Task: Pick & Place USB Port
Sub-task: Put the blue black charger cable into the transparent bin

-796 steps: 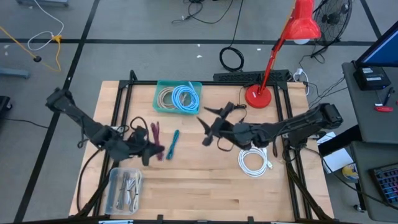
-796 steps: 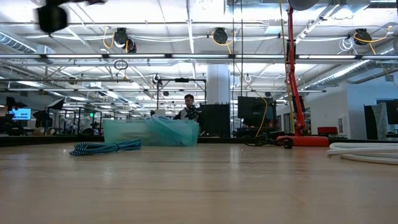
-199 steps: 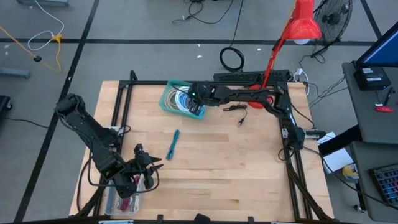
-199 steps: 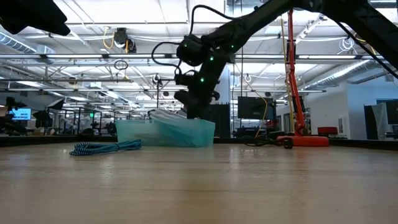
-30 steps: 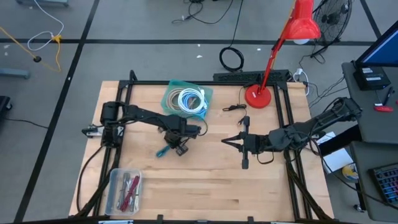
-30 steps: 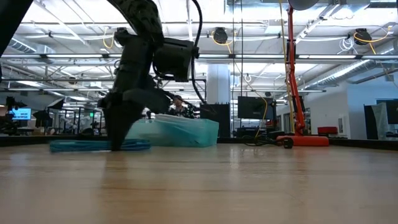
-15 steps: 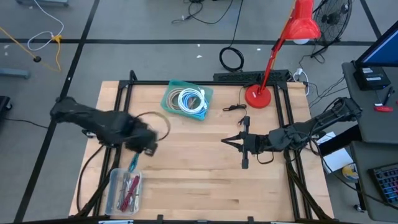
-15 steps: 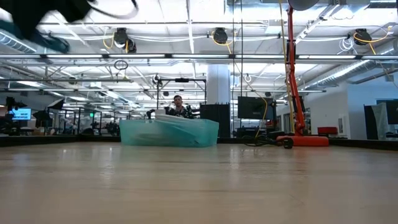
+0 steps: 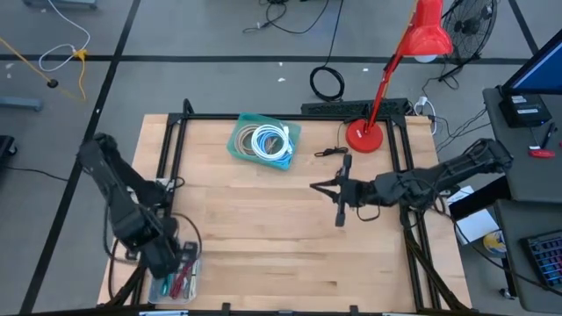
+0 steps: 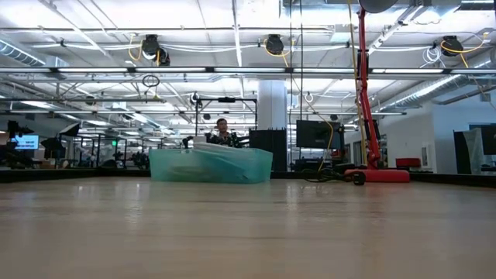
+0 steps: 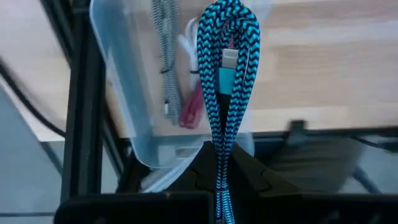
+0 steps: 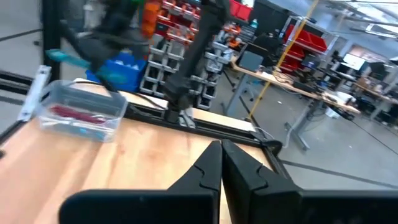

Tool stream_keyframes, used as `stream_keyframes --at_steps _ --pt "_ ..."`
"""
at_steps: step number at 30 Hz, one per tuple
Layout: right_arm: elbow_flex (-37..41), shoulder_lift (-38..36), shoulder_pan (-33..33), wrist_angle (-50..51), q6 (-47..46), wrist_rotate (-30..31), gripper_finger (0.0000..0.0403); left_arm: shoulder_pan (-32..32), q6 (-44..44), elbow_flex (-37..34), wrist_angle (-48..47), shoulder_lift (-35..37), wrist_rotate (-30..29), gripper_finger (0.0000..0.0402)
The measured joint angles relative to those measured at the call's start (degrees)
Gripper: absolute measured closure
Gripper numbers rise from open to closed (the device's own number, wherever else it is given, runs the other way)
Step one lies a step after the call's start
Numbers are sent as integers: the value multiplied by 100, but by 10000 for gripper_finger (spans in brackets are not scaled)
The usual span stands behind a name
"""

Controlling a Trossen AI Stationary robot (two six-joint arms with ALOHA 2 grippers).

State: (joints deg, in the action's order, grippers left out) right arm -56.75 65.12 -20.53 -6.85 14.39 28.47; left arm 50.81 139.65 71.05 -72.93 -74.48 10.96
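My left gripper [image 9: 172,262] is at the table's near left corner, above a clear plastic tray [image 9: 158,285]. It is shut on a folded bundle of blue-and-black braided cable [image 11: 227,68] with a pale blue connector [image 11: 227,60]. The tray [image 11: 118,81] holds a red cable and a black-and-white cable. My right gripper [image 9: 338,211] is shut and empty over the table's right half, its fingers [image 12: 211,163] pointing toward the left edge. The right wrist view shows the tray [image 12: 81,111] and the blue cable [image 12: 62,56] far off. My left gripper pinches the cable bundle near one folded end [image 11: 221,163] between its two fingers, several strands together. The bundle runs out past the fingertips, along the fingers, which point downward. It hangs over the tray's open top, its looped far end [image 11: 229,14] free.
A teal bin [image 9: 263,140] with coiled white and blue cables stands at the far middle; it also shows in the low view [image 10: 209,165]. A red lamp [image 9: 362,136] stands at the far right, a thin black cable [image 9: 329,152] beside it. Black frame rails [image 9: 167,167] edge the table.
My left gripper has taken hold of the blue cable at the table's middle, lifted it clear and carried it fast toward the near left corner, over the clear tray. My right gripper has shifted toward the right edge.
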Motion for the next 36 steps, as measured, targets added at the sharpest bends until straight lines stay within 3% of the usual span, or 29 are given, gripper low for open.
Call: stream_keyframes --at_steps 10,13,19,28,36 --pt "36 0 451 -308 18 -19 403 415 -23 -1 270 -1272 142 390" --pt "95 0 514 -536 130 -77 403 559 52 -2 245 -1342 140 390" --pt "127 0 698 -723 142 -921 403 629 80 -198 268 -1342 302 390" --pt "131 0 712 -747 133 -914 403 572 -104 -1676 1991 -1326 478 390" --pt "133 0 710 -794 87 -916 403 588 -259 -2052 1699 -1274 830 390"
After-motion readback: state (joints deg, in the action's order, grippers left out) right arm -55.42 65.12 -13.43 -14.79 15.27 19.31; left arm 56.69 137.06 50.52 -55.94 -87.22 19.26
